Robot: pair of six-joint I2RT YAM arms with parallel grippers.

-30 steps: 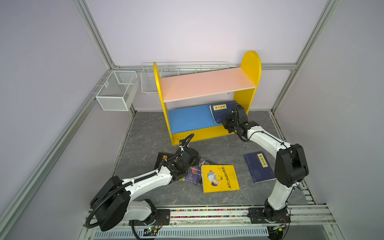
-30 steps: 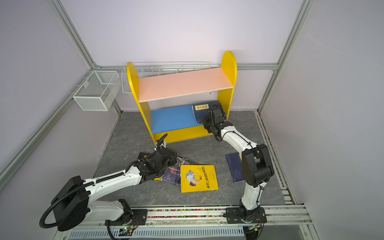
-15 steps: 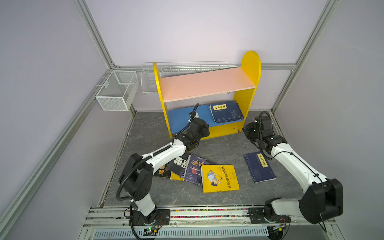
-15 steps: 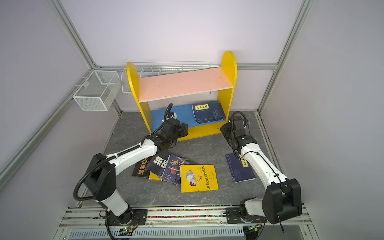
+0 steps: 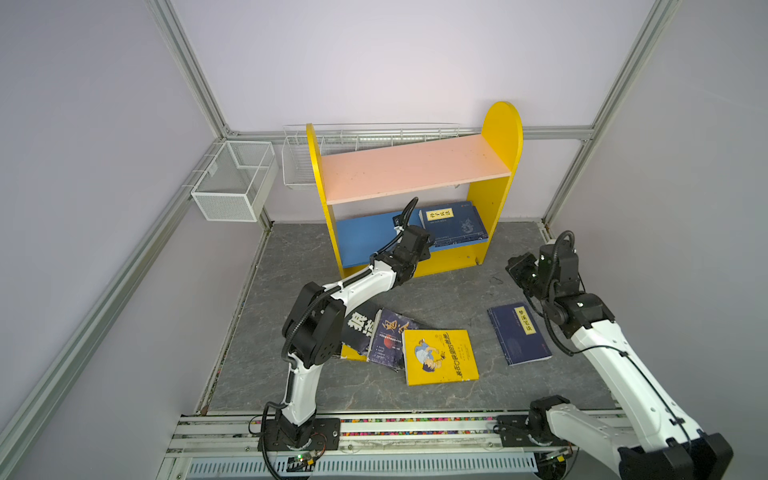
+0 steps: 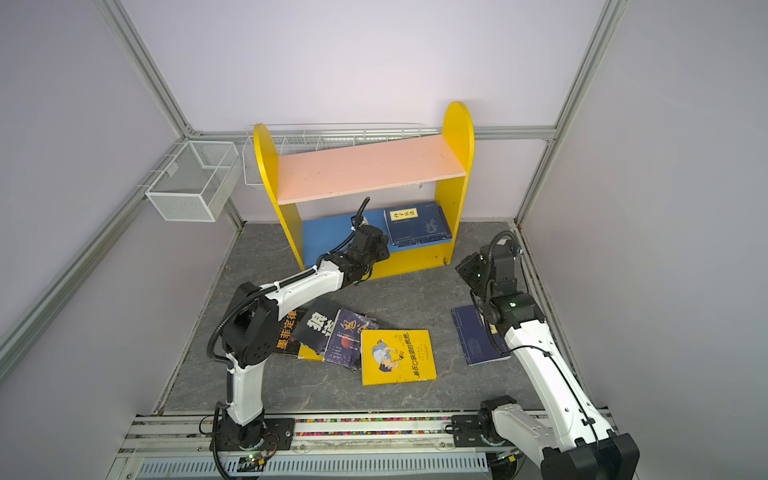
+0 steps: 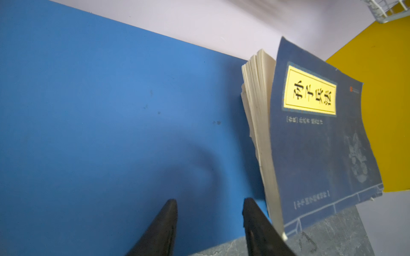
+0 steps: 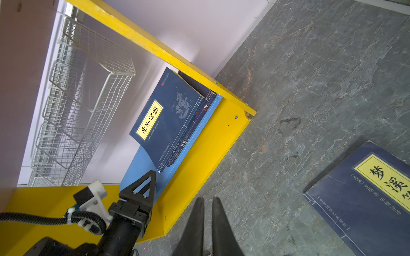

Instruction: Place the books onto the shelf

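- Books already put away: a small pile of navy books point(image 5: 455, 222) lies flat on the blue board point(image 5: 365, 241) of the shelf point(image 5: 500, 133), close to its yellow side on the right.
- The pink board point(image 5: 411, 168) on top has nothing on it.
- At least five books lie on the floor. They are a navy book point(image 5: 519, 334), a yellow cartoon book point(image 5: 440, 357), a dark purple book point(image 5: 390, 338), a black book with big white letters point(image 6: 318, 328) and a black book with orange letters point(image 6: 286, 332).
- The last four lie in a messy bunch, partly on top of each other.
- I think the job is less than half done.
- The left claw point(image 7: 210, 200) is over the blue board, just beside the navy pile. Its fingers are apart and nothing is between them.
- The right claw point(image 8: 207, 199) hangs over the floor, between the shelf and the navy book. Its fingers are almost pressed together and hold nothing.
- The floor point(image 5: 436, 299) is flat and grey, like stone with thin pale lines.
- The walls are pale purple, with silver metal bars at the corners.
- White wire baskets point(image 5: 232, 185) hang on the walls, beside and behind the shelf.
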